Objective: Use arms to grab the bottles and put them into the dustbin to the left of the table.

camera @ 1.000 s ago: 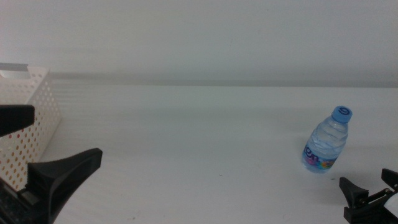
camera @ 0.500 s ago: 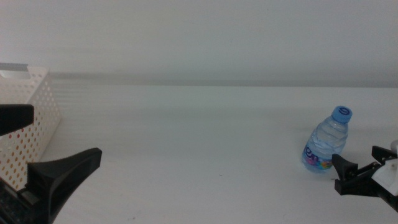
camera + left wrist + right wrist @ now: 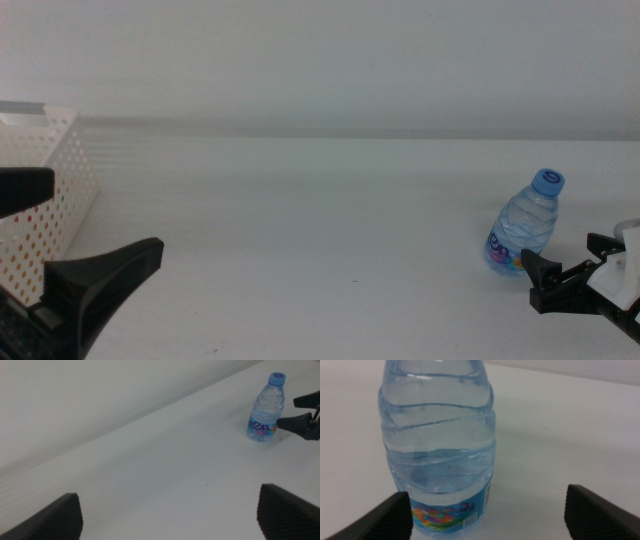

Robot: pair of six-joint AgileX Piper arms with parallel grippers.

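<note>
A small clear water bottle (image 3: pixel 523 228) with a blue cap stands upright on the white table (image 3: pixel 320 220) at the right. My right gripper (image 3: pixel 562 256) is open and empty, low over the table just in front of and to the right of the bottle, apart from it. The right wrist view shows the bottle (image 3: pixel 440 445) close ahead of the open jaws, not between them. My left gripper (image 3: pixel 105 215) is open and empty at the lower left, beside the white perforated dustbin (image 3: pixel 60 150). The bottle also shows in the left wrist view (image 3: pixel 263 410). No yellow-drink bottle or red can is in view.
A plain white wall rises behind the table. The right gripper (image 3: pixel 300 412) shows in the left wrist view next to the bottle. The dustbin's wall stands close to the left gripper's jaws.
My right gripper has moved left from the bottom right edge toward the water bottle. The left gripper, the bottle and the dustbin have not moved.
</note>
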